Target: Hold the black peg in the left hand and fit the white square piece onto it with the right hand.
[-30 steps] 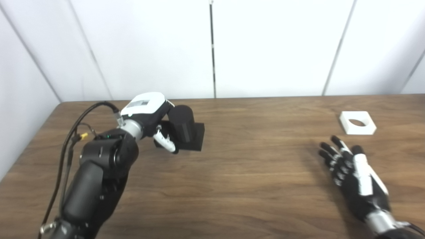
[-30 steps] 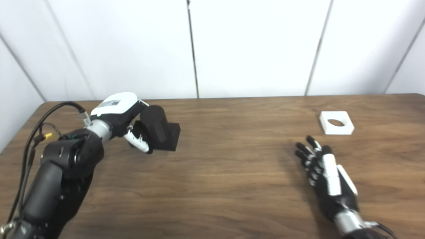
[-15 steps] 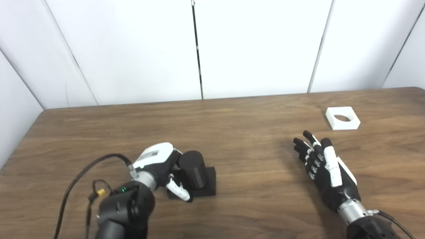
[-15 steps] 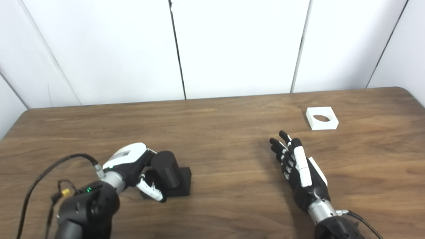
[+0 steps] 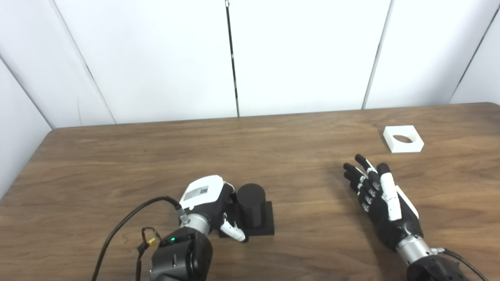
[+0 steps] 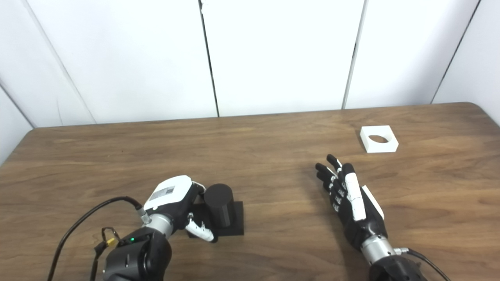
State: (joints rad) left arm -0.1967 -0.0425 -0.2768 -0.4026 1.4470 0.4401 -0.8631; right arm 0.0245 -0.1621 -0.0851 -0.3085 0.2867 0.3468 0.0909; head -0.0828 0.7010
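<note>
Low in the frame, the left hand (image 5: 211, 201) gripped the black peg (image 5: 252, 207) on the tabletop (image 5: 156, 164); its label was unreadable. Right hand (image 5: 381, 199) lay empty, fingers (image 5: 361, 171) spread, white square piece (image 5: 403, 138) upper right.

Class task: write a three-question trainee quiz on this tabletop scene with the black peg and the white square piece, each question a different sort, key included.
1. True or false: the white square piece sits on the black peg.
2. Which hand grips the peg? A) left hand B) right hand
3. Fill in: the right hand's fingers are spread and hold ____.

Key: 1 false, it lies apart on the table; 2 A; 3 nothing.
</note>
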